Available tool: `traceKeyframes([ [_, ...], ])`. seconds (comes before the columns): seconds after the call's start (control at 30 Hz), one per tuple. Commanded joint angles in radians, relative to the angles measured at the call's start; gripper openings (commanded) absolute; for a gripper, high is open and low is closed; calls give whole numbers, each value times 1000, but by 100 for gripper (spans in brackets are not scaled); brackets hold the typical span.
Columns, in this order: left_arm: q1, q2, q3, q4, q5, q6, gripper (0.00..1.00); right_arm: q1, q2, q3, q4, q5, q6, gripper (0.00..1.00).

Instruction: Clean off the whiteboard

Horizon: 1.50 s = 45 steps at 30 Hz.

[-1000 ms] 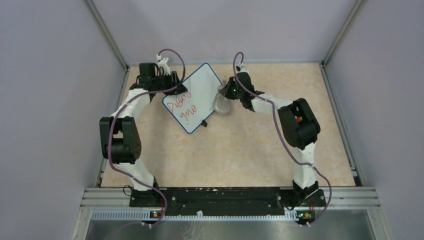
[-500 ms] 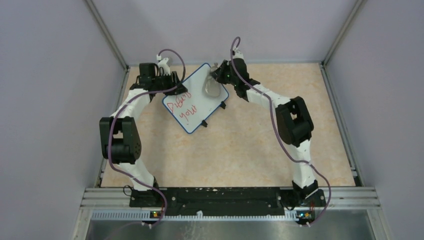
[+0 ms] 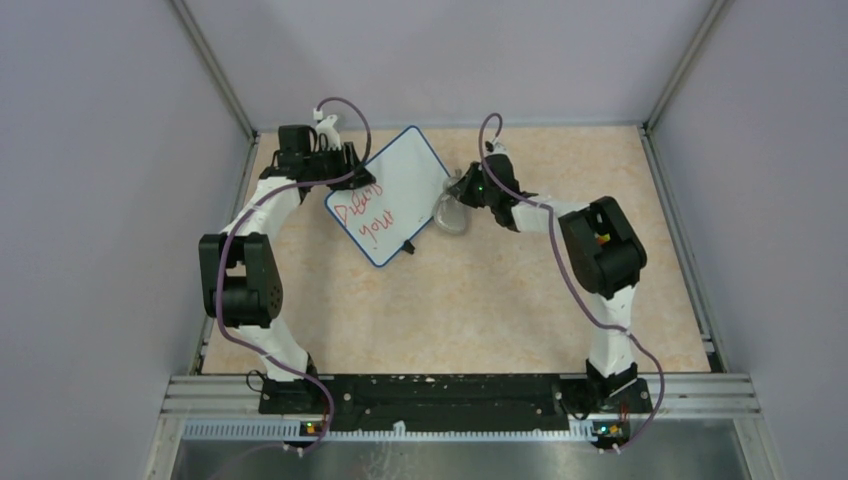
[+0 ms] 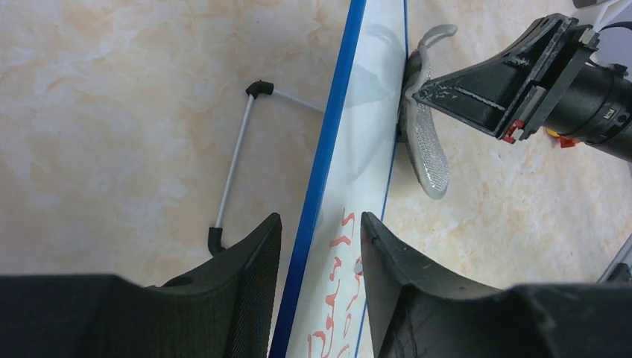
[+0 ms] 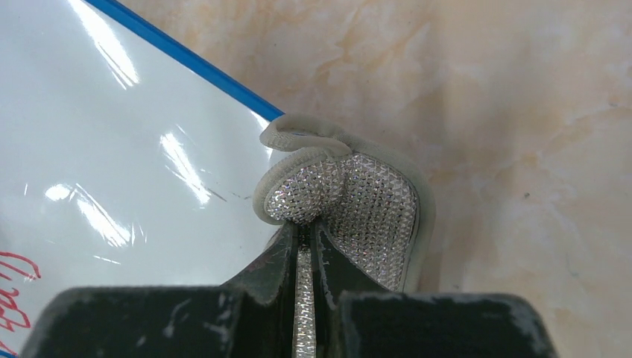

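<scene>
Whiteboard point(image 3: 395, 190), at the table's point(image 3: 480, 300) 11 o'clock, rim pinched by my left gripper point(image 4: 317, 224); my right gripper point(image 5: 305, 231), clamped on the pad point(image 5: 365, 209) at its 4 o'clock edge, should press flat toward the red writing point(image 3: 365, 215) at 7 o'clock.

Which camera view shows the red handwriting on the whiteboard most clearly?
The top external view: both lines of the red handwriting show on the whiteboard. The left wrist view shows only a foreshortened strip of it; the right wrist view shows only a scrap at its left edge.
</scene>
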Motion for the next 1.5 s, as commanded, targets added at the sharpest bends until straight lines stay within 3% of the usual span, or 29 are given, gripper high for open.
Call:
traceKeyframes([
  [0.0, -6, -3, 15, 9, 83, -18, 47, 11, -107, -35, -72, 2, -68, 0],
  [0.13, -5, -16, 11, 13, 136, -49, 73, 48, -188, -9, -133, 21, -158, 0],
  [0.27, 13, -27, 33, -21, 130, -67, 89, 103, -216, 41, -202, 43, -256, 0],
  [0.47, 93, -102, 14, -50, 142, -107, 98, 181, -195, 89, -226, 7, -278, 0],
  [0.6, 150, -200, -64, -34, 112, -120, 99, 233, -177, 131, -229, -14, -275, 0],
  [0.9, 224, -389, -320, 132, 107, -168, 75, 328, -97, 290, -241, -61, -265, 0],
  [1.23, 227, -421, -347, 97, -1, -103, 52, 436, -5, 425, -267, -76, -311, 0],
  [1.47, 227, -380, -346, 126, 72, -111, 39, 450, 31, 460, -280, -71, -313, 0],
])
